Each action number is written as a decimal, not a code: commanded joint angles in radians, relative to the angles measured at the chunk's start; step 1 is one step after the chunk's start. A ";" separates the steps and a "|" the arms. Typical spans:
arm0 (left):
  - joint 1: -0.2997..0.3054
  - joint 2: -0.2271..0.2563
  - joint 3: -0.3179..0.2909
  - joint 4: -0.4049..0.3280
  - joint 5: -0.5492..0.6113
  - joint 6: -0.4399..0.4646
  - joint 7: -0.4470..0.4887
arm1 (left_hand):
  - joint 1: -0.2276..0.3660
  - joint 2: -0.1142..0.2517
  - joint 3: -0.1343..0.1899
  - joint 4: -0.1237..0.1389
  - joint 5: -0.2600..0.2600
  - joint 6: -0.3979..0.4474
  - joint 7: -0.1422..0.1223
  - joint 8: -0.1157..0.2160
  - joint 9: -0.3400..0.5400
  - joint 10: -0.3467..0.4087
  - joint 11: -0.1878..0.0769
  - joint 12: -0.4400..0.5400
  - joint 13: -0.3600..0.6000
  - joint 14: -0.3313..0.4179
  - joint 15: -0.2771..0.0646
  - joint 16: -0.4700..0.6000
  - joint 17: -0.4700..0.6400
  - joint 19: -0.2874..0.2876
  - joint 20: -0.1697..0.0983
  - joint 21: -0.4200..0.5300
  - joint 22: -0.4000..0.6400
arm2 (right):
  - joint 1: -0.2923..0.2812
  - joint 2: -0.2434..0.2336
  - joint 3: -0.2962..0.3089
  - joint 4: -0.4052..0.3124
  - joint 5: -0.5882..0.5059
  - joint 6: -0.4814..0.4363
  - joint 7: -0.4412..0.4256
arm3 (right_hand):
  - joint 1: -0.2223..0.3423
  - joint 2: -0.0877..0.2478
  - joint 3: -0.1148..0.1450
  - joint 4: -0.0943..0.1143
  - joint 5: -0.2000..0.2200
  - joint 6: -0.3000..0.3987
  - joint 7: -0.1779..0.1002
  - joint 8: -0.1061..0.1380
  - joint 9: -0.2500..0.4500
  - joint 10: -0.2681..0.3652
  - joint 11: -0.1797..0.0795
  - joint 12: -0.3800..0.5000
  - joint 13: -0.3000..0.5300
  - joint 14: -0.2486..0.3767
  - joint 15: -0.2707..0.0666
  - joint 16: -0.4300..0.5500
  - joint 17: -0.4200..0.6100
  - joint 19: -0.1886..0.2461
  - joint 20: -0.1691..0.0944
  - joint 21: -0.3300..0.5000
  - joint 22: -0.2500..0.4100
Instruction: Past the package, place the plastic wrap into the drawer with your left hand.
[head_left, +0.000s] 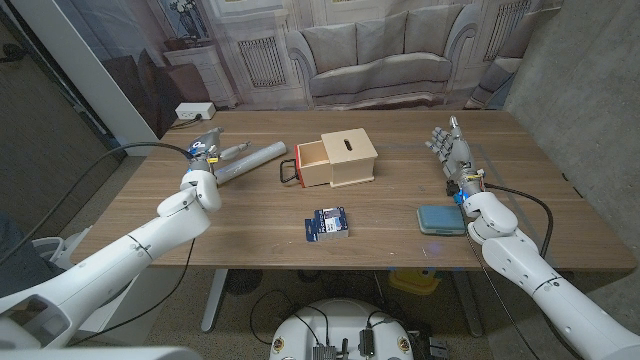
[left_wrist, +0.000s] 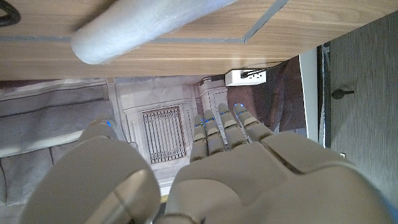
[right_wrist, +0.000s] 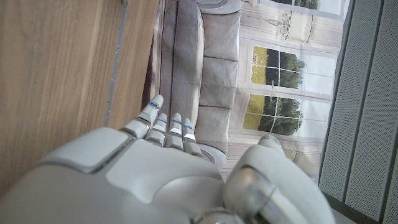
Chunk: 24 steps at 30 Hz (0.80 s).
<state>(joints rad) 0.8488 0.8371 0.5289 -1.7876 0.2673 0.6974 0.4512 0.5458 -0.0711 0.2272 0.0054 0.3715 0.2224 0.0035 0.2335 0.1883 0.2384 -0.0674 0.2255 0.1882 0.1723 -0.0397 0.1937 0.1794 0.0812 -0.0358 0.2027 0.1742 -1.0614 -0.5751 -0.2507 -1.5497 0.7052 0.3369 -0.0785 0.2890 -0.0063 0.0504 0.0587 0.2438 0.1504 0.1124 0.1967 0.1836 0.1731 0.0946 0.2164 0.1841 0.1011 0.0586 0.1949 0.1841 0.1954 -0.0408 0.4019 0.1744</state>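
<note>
The plastic wrap (head_left: 250, 158) is lying on the table with its long axis slanting toward the drawer (head_left: 312, 163), just beyond the left hand (head_left: 203, 152), whose fingers are reaching out, gripping nothing; the right hand (head_left: 452, 147) is waiting well apart, fingers spread

I see a grey plastic wrap (head_left: 250, 158), pale wood drawer (head_left: 314, 159) (black handle), blue-and-white package (head_left: 327, 223), teal pad (head_left: 440, 219).
</note>
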 joint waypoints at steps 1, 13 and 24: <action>-0.079 -0.018 0.085 0.044 0.051 0.068 -0.042 | 0.007 -0.010 0.003 -0.010 0.005 0.000 -0.001 -0.003 0.003 0.000 -0.004 -0.004 0.004 0.002 -0.016 -0.001 0.001 -0.005 -0.014 -0.003 0.004 | -0.006 0.003 0.009 -0.004 -0.005 0.009 -0.013 | 0.000 0.002 -0.006 0.001 -0.002 0.008 -0.003 0.005 0.003 0.011 -0.001 0.007 0.001 0.007 0.001 0.004 0.002 0.011 -0.009 -0.008 0.002; -0.127 -0.037 0.142 0.056 0.069 0.117 -0.096 | 0.030 -0.026 -0.005 -0.026 0.009 -0.011 0.007 -0.012 0.003 -0.008 -0.001 -0.012 0.005 0.002 -0.001 -0.002 0.002 0.034 -0.007 0.011 0.006 | -0.001 0.005 0.012 0.007 0.004 0.006 -0.006 | 0.000 0.003 -0.008 0.001 -0.003 0.008 -0.004 0.004 0.004 0.012 0.000 0.006 0.001 0.008 0.003 0.003 0.002 0.012 -0.008 -0.012 0.002; -0.168 -0.032 0.189 0.050 0.091 0.180 -0.156 | 0.039 -0.036 -0.010 -0.033 0.010 -0.004 0.006 -0.012 0.003 0.000 -0.003 -0.010 0.005 0.008 -0.003 0.000 0.003 0.039 -0.006 0.012 0.008 | -0.018 -0.002 0.021 -0.016 0.003 0.000 -0.022 | -0.001 0.004 -0.009 0.001 -0.003 0.011 -0.004 0.004 0.004 0.011 0.002 0.005 0.001 0.008 0.002 0.002 0.003 0.013 -0.007 -0.016 0.002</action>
<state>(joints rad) 0.7212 0.8048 0.6710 -1.7375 0.3371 0.8213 0.3472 0.5772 -0.1027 0.2178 -0.0207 0.3773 0.2150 0.0109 0.2220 0.1883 0.2346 -0.0714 0.2144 0.1882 0.1722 -0.0397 0.1937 0.1794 0.1140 -0.0358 0.2087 0.1795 -1.0690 -0.5730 -0.2362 -1.5526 0.7061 0.3437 -0.0907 0.2890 -0.0063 0.0476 0.0559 0.2438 0.1541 0.1086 0.1966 0.1836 0.1730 0.0946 0.2164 0.1840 0.1009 0.0587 0.1949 0.1839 0.2008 -0.0353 0.3869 0.1743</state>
